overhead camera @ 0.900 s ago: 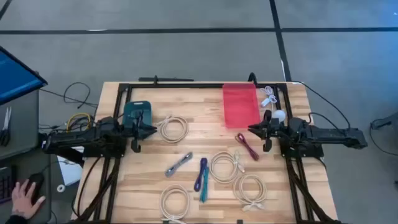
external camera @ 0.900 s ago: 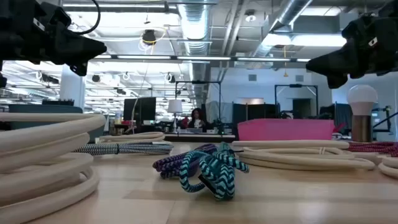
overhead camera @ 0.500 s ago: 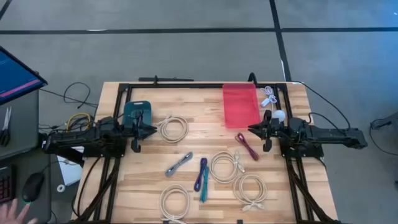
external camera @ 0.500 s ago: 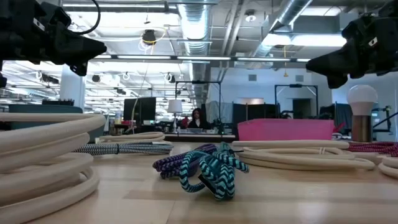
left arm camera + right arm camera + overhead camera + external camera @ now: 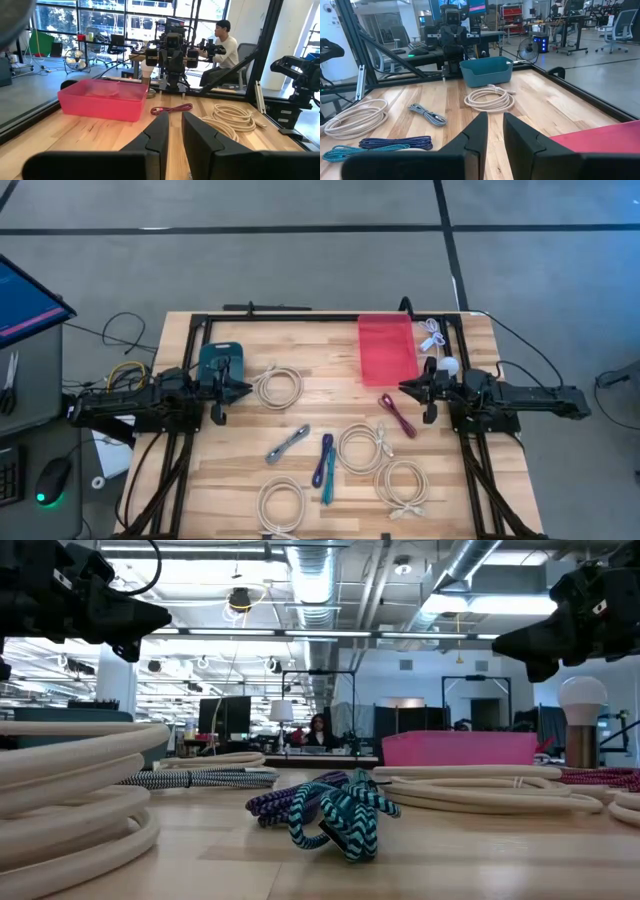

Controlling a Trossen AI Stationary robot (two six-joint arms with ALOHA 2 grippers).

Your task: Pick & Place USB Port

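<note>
Several coiled cables (image 5: 362, 447) on the table, apart from both arms' fingers.

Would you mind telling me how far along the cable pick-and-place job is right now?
Done: nothing visible; the red bin and teal bin both look empty. In hand: nothing; the left tool and right tool hover apart at the table's sides, holding no cable. Left: all of it, since the white coils, grey cable, purple cable and maroon cable lie loose.
</note>
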